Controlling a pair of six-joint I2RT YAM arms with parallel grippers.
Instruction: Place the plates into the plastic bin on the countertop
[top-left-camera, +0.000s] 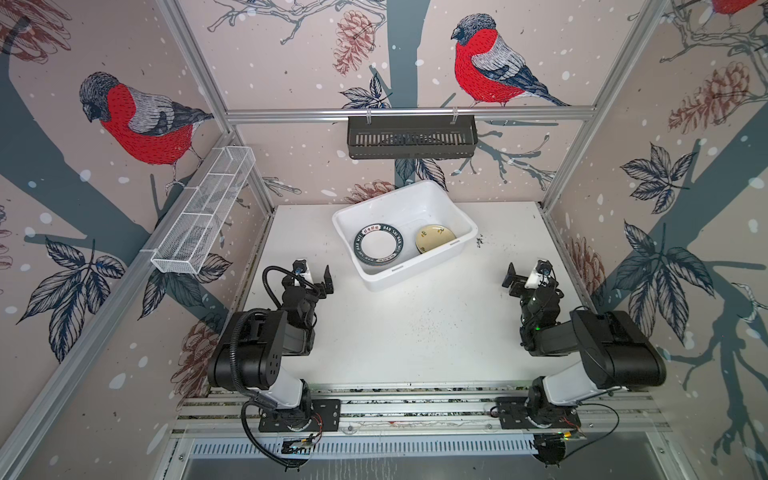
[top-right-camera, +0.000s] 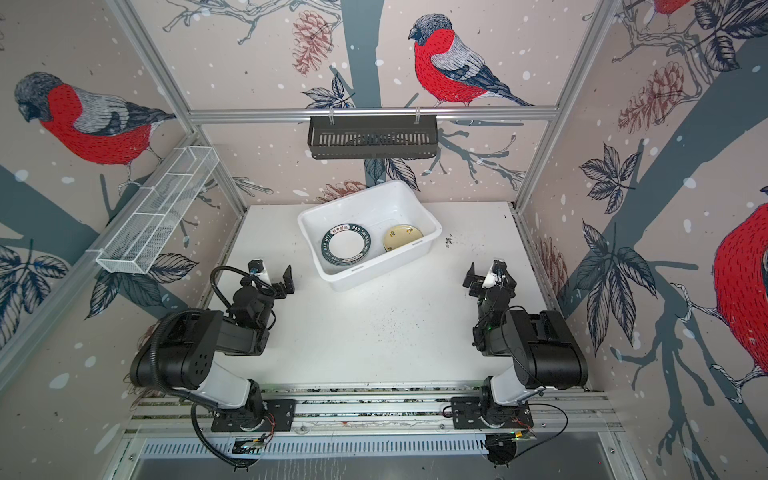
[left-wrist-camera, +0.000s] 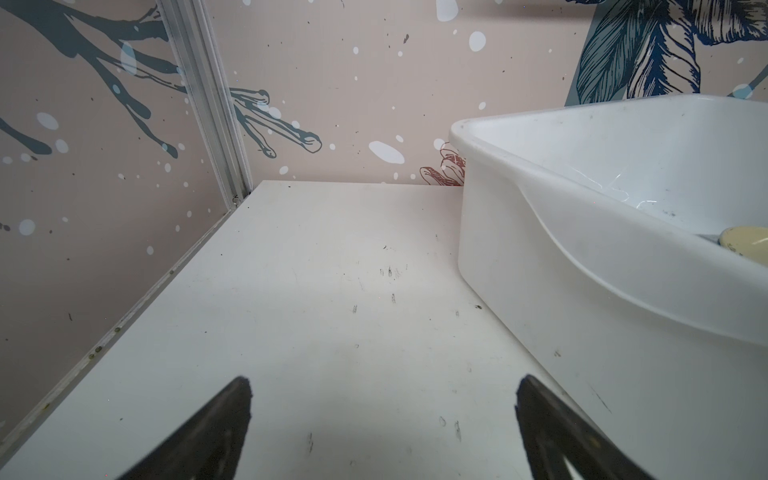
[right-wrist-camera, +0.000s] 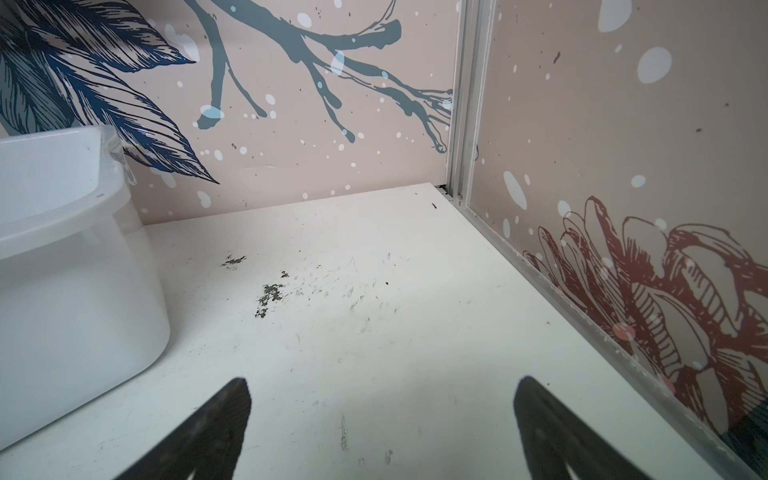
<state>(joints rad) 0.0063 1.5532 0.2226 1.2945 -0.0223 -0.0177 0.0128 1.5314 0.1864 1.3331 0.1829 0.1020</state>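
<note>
a: where is the bin?
b: the bin (top-left-camera: 415, 272) (top-right-camera: 374, 270) stands on the counter (top-left-camera: 415, 340), toward the back and set at an angle to the counter's edges.

a: plates?
b: two show, both inside the bin. the lettered plate (top-left-camera: 379, 246) (top-right-camera: 346, 246) lies flat in the half nearer the left arm. dark edges under its near rim look like more plates beneath; the count cannot be told. the yellow plate (top-left-camera: 435, 240) (top-right-camera: 402, 237) is in the other half, apart from the lettered one. the bin's rim hides its near edge, so flat or tilted cannot be told.

a: left gripper?
b: the left gripper (top-left-camera: 316, 277) (top-right-camera: 276, 278) has its jaws spread wide with nothing between them. it is near the bin's near-left corner, not touching it. in the left wrist view the gripper (left-wrist-camera: 382, 386) is over bare counter (left-wrist-camera: 311, 291), the bin wall (left-wrist-camera: 582, 332) is just beside it, and a sliver of the yellow plate (left-wrist-camera: 746, 241) shows over the rim.

a: right gripper?
b: the right gripper (top-left-camera: 524, 276) (top-right-camera: 484, 276) also has its jaws released and empty. it is near the bin's right side, apart from it. in the right wrist view the gripper (right-wrist-camera: 382, 386) is over scuffed counter (right-wrist-camera: 374, 332), with a bin corner (right-wrist-camera: 75, 311) off to one side.
</note>
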